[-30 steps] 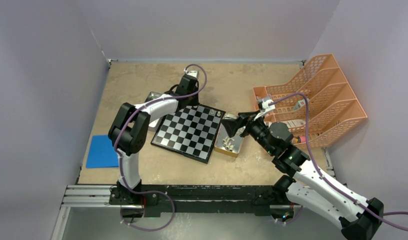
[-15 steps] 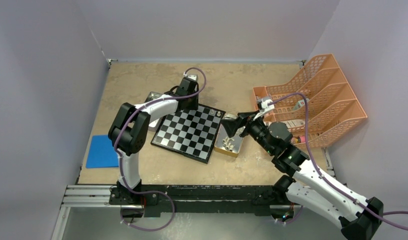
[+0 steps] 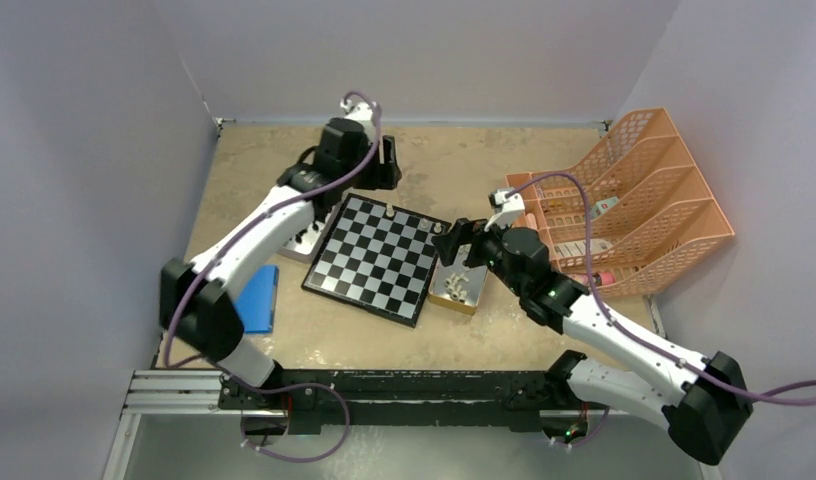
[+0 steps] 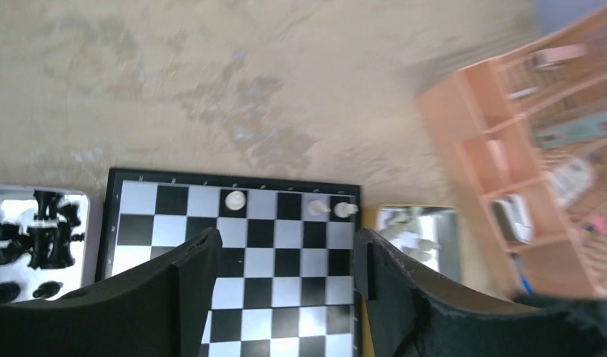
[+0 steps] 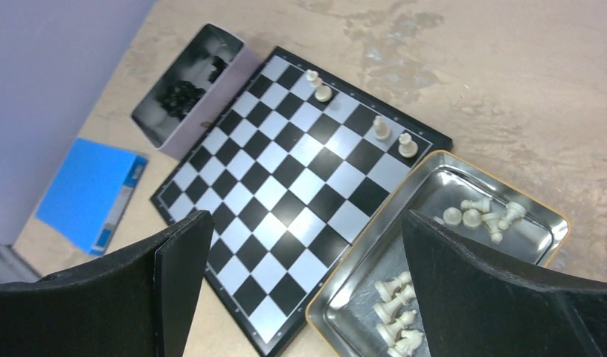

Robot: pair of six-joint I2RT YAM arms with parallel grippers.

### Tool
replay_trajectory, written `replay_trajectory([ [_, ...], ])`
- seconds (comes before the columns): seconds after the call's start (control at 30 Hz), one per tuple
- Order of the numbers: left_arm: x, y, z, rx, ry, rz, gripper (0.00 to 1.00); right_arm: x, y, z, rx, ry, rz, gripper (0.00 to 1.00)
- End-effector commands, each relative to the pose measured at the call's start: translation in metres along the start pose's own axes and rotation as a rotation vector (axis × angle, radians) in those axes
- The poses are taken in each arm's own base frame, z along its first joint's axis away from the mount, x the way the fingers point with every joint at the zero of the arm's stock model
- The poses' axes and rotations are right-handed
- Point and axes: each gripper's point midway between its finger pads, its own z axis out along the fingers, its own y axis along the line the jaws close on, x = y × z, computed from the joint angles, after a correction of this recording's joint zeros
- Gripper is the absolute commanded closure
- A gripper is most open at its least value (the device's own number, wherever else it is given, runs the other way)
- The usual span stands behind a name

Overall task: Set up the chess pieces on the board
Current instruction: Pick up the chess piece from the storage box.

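The board (image 3: 374, 258) lies in the middle of the table. Three cream-white chess pieces stand in its far row: one (image 4: 234, 199) alone, two (image 4: 316, 209) near the right corner. My left gripper (image 4: 286, 245) hangs open and empty above the far side of the board (image 4: 256, 260); the top view shows this gripper (image 3: 384, 168) just behind the far edge. My right gripper (image 5: 306, 223) is wide open and empty, high over the board's right edge (image 5: 286, 223) and the tray of white pieces (image 5: 464, 245). Black pieces lie in the left tray (image 5: 183, 85).
An orange wire rack (image 3: 624, 200) stands at the right. A blue flat pad (image 3: 256, 298) lies left of the board, partly behind my left arm. The white-piece tray (image 3: 459, 288) touches the board's right side and the black-piece tray (image 3: 306, 235) its left.
My left gripper has opened and risen back from the board's far edge, leaving a white piece in the far row. The right arm has shifted slightly left; its gripper stays wide open.
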Motion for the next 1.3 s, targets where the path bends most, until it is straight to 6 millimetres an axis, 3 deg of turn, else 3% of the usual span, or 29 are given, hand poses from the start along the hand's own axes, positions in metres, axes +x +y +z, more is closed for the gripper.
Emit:
replay_trajectory([
  [0.0, -0.033, -0.035, -0.074, 0.204, -0.109, 0.053, 0.33, -0.02, -0.011, 0.014, 0.102, -0.053, 0.011, 0.02],
  [0.23, 0.006, -0.032, -0.125, 0.278, -0.051, 0.116, 0.3, 0.003, -0.039, 0.033, 0.228, 0.011, -0.033, 0.19],
  [0.47, 0.069, -0.009, -0.147, 0.283, 0.007, 0.128, 0.29, 0.031, -0.082, 0.058, 0.334, 0.119, -0.034, 0.53],
  [0.6, 0.09, 0.0, -0.156, 0.271, 0.01, 0.115, 0.29, 0.048, -0.102, 0.071, 0.36, 0.184, -0.033, 0.62],
  [0.8, 0.094, 0.021, -0.164, 0.182, -0.023, 0.134, 0.29, 0.065, -0.112, 0.091, 0.383, 0.258, -0.032, 0.66],
  [0.93, 0.095, 0.022, -0.165, 0.177, -0.027, 0.136, 0.29, 0.079, -0.116, 0.099, 0.393, 0.302, -0.033, 0.68],
  [1.27, 0.095, 0.025, -0.166, 0.16, -0.029, 0.142, 0.29, 0.093, -0.126, 0.1, 0.446, 0.362, -0.03, 0.75],
])
